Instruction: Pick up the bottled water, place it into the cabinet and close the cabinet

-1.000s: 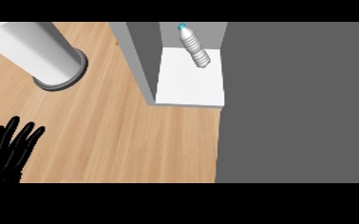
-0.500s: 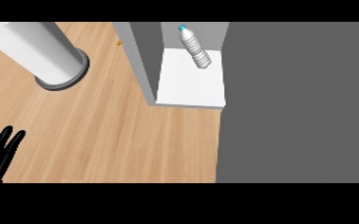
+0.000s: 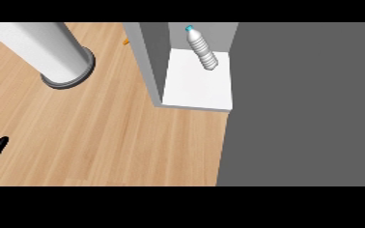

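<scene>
- One hand (image 3: 2, 144) barely shows at the far left edge, a black sliver low over the counter (image 3: 121, 135); whether it is open or curled cannot be told, and the other hand is out of view.
- One grey cylinder (image 3: 53, 53) stands on the counter at upper left.
- One small orange object (image 3: 126, 42) peeks out just left of the cabinet's wall.
- One cabinet (image 3: 153, 63) stands open, its white shelf (image 3: 196, 84) visible.
- One bottle (image 3: 202, 48) already sits inside, towards the back of the shelf, blue cap away.
- One large grey panel (image 3: 296, 106), likely the door, fills the right.
- Closing probably remains: swing the door steadily across without nudging the bottle.
</scene>
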You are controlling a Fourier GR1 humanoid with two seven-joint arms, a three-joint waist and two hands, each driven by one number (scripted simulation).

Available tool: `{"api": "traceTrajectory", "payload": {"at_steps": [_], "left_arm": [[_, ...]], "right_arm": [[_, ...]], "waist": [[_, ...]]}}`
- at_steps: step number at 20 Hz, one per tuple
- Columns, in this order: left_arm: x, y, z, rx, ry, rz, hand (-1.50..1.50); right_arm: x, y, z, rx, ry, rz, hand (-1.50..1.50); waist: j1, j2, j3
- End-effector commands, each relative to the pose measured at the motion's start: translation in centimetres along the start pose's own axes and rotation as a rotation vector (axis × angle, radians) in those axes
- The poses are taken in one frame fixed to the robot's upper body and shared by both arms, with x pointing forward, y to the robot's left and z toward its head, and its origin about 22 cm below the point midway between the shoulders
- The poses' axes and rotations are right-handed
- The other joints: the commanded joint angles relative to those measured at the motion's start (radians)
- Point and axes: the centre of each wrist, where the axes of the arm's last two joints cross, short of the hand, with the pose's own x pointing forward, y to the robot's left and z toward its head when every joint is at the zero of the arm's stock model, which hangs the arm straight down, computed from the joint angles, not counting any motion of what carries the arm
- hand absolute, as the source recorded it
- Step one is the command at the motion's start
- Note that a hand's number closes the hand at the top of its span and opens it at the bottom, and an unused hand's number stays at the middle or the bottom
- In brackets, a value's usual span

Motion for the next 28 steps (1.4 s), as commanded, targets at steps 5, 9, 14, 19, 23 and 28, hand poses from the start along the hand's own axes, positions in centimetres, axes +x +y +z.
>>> {"api": "traceTrajectory", "payload": {"at_steps": [5, 9, 14, 19, 23, 28], "left_arm": [[0.8, 1.4, 0.6, -0.014, -0.007, -0.001, -1.50], [1.3, 2.0, 0.7, -0.017, -0.017, -0.006, -1.50], [2.1, 2.7, 0.7, -0.055, -0.034, 0.016, -1.50], [2.6, 4.3, 1.4, -0.031, -0.042, 0.007, -1.50], [2.9, 6.0, 4.2, -0.008, -0.042, 0.017, -1.50], [4.2, 7.4, 6.4, 0.033, -0.042, -0.006, -1.50]], "right_arm": [[2.9, 1.8, -4.5, -0.023, -0.016, 0.131, 1.50], [2.4, 1.4, -7.5, -0.055, -0.021, 0.057, 1.50], [2.0, 1.9, -13.8, 0.061, 0.136, 0.056, 1.50], [3.4, 3.5, -20.2, 0.244, 0.190, 0.080, 1.50], [5.5, 2.1, -23.7, 0.258, 0.195, 0.052, 1.50], [4.6, -1.2, -25.6, 0.164, 0.275, -0.087, 1.50]], "waist": [[0.017, 0.005, 0.001], [0.028, 0.006, 0.003], [0.070, 0.025, 0.009], [0.066, 0.034, 0.018], [0.034, 0.033, 0.022], [-0.010, 0.035, 0.025]]}}
